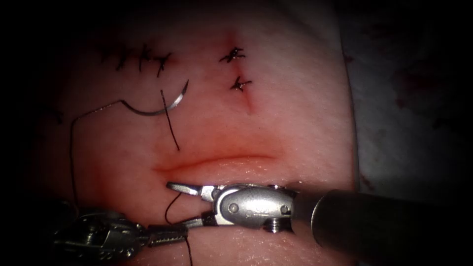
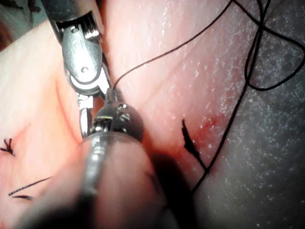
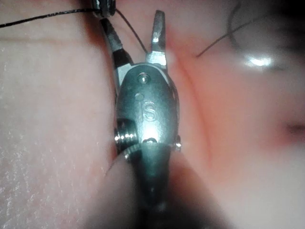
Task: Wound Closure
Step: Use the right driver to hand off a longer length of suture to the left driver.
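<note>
The curved needle [image 1: 158, 106] lies loose on the tissue [image 1: 276, 113], above the left end of the cut [image 1: 217, 161]; neither tool holds it and it is not in the tissue. Its thread [image 1: 72, 148] runs left and down to my left tool [image 1: 167, 235], whose jaws are shut on it just below the cut. My right tool [image 1: 180, 205] lies along the cut's lower lip with its jaws open, a loop of thread [image 1: 169, 207] between them. The left wrist view shows the left tool's tip [image 2: 113, 93] gripping the thread [image 2: 167, 50] next to the right tool [image 2: 83, 57]. In the right wrist view the open right jaws [image 3: 133, 24] meet the left tool's tip [image 3: 104, 5].
Several tied stitches [image 1: 138, 59] sit at the upper left, and two more [image 1: 232, 55] [image 1: 240, 84] close a short cut above the open one. A cut thread end [image 1: 170, 120] lies by the needle. The tissue's edge [image 1: 354, 148] drops off at the right.
</note>
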{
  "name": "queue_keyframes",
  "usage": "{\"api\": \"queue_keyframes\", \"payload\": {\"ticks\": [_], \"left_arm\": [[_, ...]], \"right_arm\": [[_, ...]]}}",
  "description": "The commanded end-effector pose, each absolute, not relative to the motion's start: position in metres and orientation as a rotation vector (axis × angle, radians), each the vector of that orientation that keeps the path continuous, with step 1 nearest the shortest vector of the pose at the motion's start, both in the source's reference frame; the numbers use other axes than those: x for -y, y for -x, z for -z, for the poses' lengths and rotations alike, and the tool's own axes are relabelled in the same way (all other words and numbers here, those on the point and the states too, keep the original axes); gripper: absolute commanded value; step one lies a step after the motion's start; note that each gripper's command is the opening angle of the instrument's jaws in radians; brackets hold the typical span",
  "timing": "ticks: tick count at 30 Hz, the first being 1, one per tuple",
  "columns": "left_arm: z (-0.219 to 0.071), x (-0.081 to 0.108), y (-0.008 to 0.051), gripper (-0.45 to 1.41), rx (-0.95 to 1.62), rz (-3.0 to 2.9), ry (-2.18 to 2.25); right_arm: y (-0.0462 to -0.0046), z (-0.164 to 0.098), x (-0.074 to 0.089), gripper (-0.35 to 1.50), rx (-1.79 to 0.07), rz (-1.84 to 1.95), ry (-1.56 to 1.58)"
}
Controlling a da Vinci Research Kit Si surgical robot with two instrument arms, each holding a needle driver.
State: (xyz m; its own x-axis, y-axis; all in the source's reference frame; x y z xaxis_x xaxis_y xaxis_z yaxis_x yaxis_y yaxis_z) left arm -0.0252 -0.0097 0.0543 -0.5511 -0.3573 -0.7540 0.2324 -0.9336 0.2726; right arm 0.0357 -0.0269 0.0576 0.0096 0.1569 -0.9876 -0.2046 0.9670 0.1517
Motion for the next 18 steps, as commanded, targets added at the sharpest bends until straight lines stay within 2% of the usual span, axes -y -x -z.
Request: {"api": "queue_keyframes", "payload": {"ticks": [1, 2, 3, 4, 5, 12, 13, 14, 15, 16, 17, 18], "left_arm": [[-0.0548, 0.0096, 0.0257, -0.45, 0.202, 2.496, -1.261], [-0.0547, 0.0097, 0.0257, -0.45, 0.202, 2.497, -1.26], [-0.0547, 0.0097, 0.0258, -0.45, 0.202, 2.498, -1.26], [-0.0547, 0.0097, 0.0258, -0.45, 0.202, 2.498, -1.26], [-0.0546, 0.0097, 0.0257, -0.45, 0.202, 2.498, -1.259], [-0.0546, 0.0097, 0.0258, -0.45, 0.206, 2.493, -1.256], [-0.0547, 0.0097, 0.0259, -0.3, 0.206, 2.494, -1.255], [-0.0547, 0.0097, 0.0259, -0.3, 0.206, 2.494, -1.255], [-0.0547, 0.0096, 0.0262, 0.56, 0.229, 2.501, -1.264], [-0.0547, 0.0096, 0.0262, 0.56, 0.229, 2.501, -1.264], [-0.0547, 0.0096, 0.0265, 0.83, 0.269, 2.509, -1.282], [-0.0547, 0.0096, 0.0267, 0.93, 0.308, 2.513, -1.304]], "right_arm": [[-0.0369, -0.058, 0.0266, 0.98, -1.538, -0.281, 0.038], [-0.0372, -0.058, 0.0265, 0.67, -1.527, -0.273, 0.027], [-0.0372, -0.058, 0.0266, 0.27, -1.517, -0.267, 0.017], [-0.0372, -0.058, 0.0266, 0.27, -1.517, -0.267, 0.017], [-0.0371, -0.058, 0.0266, -0.35, -1.48, -0.242, -0.017], [-0.0371, -0.0581, 0.0268, -0.35, -1.424, -0.22, -0.049], [-0.037, -0.0581, 0.0268, -0.35, -1.411, -0.227, -0.062], [-0.037, -0.0581, 0.0268, -0.35, -1.411, -0.227, -0.062], [-0.0367, -0.0582, 0.0266, -0.35, -1.398, -0.244, -0.064], [-0.0367, -0.0582, 0.0266, -0.35, -1.398, -0.244, -0.064], [-0.0366, -0.0583, 0.0265, -0.35, -1.395, -0.247, -0.062], [-0.0365, -0.0584, 0.0263, -0.35, -1.388, -0.255, -0.065]]}}
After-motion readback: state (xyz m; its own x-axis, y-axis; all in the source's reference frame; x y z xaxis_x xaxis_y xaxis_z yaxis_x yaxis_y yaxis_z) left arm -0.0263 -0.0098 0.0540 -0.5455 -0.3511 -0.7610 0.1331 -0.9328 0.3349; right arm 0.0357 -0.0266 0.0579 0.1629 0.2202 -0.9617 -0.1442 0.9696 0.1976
